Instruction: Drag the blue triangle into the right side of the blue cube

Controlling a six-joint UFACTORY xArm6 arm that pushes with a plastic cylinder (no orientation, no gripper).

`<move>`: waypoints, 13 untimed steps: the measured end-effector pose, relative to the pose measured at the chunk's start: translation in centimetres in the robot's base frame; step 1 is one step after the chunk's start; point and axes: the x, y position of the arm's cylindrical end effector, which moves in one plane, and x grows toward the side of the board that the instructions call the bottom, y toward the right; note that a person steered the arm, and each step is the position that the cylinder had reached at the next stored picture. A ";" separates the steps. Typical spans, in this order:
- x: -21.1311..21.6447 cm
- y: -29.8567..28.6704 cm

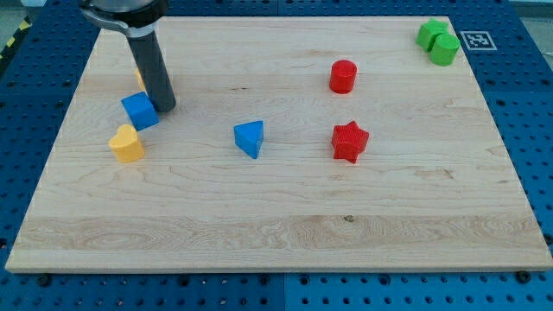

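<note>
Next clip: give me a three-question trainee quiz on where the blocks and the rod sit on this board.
1. True or false: my tip is beside the blue cube.
2. Which block lies between the blue triangle and the view's right edge: A red star, B yellow heart, C green blocks?
3. Fill in: the red cylinder stands toward the view's ___ from the red star.

Key: 1 true; 2 A; 3 top.
</note>
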 end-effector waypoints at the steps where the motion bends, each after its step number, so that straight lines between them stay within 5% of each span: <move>1: -0.6 3.8; 3: 0.9 15.6; 4: 5.6 18.7; 5: 9.0 18.5; 7: 9.2 7.2; 11: 8.0 17.6; 13: 7.8 6.3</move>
